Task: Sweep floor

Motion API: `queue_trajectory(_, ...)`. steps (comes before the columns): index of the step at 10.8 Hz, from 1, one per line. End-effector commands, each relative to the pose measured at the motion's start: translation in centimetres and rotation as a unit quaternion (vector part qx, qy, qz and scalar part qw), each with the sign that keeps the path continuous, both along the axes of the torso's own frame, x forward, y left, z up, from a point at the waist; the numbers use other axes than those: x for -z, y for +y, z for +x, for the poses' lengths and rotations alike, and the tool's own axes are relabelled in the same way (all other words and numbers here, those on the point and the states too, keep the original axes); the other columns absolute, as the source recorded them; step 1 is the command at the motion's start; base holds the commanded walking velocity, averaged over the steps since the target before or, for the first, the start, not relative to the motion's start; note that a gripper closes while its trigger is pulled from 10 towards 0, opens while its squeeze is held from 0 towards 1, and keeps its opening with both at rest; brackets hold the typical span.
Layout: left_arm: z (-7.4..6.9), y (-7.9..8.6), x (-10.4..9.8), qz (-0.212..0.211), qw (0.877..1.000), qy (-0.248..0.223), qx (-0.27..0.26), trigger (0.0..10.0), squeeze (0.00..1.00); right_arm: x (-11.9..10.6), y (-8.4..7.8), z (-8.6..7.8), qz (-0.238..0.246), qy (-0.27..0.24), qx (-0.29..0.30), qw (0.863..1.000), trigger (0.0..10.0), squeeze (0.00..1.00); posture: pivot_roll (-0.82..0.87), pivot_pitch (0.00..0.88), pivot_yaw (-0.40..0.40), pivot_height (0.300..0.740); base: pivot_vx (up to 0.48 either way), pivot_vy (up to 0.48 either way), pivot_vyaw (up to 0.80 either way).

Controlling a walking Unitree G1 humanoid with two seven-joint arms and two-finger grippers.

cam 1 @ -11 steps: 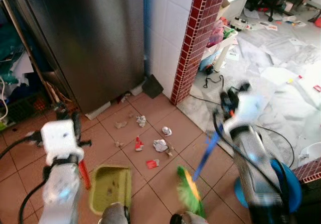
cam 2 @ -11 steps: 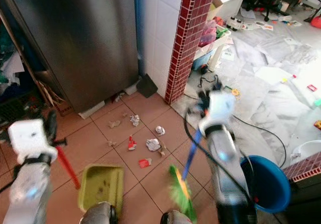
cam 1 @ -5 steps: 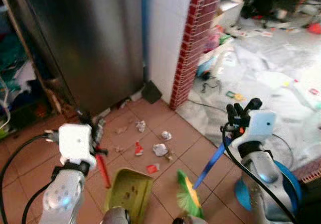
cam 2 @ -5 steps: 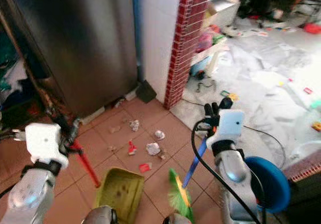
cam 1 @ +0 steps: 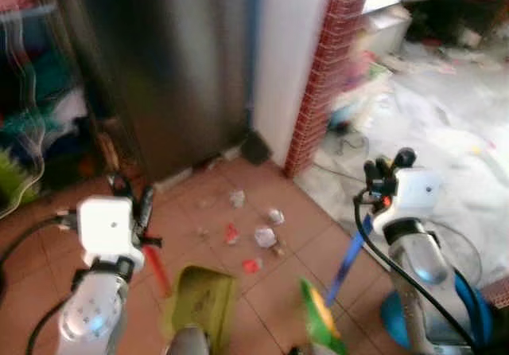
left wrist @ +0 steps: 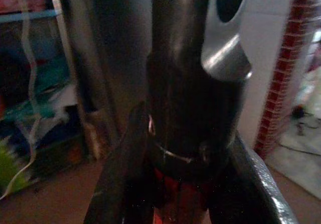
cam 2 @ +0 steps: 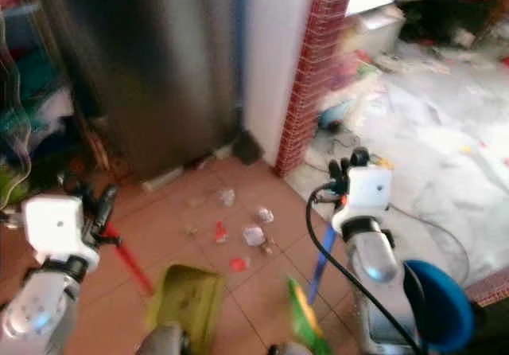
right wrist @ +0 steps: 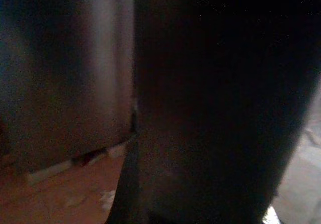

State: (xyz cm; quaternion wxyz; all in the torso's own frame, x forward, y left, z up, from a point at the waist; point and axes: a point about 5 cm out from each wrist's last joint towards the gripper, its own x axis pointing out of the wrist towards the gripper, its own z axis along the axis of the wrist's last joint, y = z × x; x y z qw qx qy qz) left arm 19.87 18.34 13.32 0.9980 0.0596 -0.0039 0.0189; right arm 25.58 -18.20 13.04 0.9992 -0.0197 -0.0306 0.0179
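Sweep barely begun, by your view: litter scraps (cam 1: 256, 236) lie loose on tiled floor (cam 1: 191, 212) near steel fridge (cam 1: 175, 68), none in green dustpan (cam 1: 203, 299). Your left gripper (cam 1: 137, 212) clamped on dustpan's red handle (cam 1: 155, 267). Your right gripper (cam 1: 384, 172) closed round blue broom stick (cam 1: 343, 261), bristles (cam 1: 318, 323) just short of scraps. Left to do: push scraps into pan

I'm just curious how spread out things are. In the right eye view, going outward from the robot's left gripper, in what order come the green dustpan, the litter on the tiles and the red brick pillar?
1. Green dustpan: on the tiles just right of the left gripper.
2. Litter: scattered mid-floor, beyond the dustpan.
3. Red brick pillar: just right of centre, behind the litter.
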Motion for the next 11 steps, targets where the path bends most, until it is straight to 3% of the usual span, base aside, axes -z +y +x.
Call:
queue_trajectory(1, 0.06, 0.29, -1.15, 0.005, 1.000, -0.027, -0.013, 10.0, 0.00, -0.40, -0.10, 0.36, 0.005, -0.005, 0.004, 1.000, 10.0, 0.00, 0.01, 0.037, -0.048, 0.740, 0.000, 0.000, 0.78)
queue_trajectory(4, -0.07, -0.03, -1.20, -0.004, 1.000, -0.025, -0.016, 10.0, 0.00, -0.49, -0.07, 0.37, 0.017, -0.007, 0.005, 1.000, 10.0, 0.00, 0.01, 0.040, -0.043, 0.740, 0.000, 0.000, 0.00)
queue_trajectory(11, 0.16, -0.21, -1.57, -0.009, 0.999, -0.031, -0.012, 10.0, 0.00, -1.22, -0.05, 0.98, 0.004, -0.024, 0.008, 1.000, 10.0, 0.00, 0.01, 0.049, -0.041, 0.740, 0.358, 0.000, 0.00)
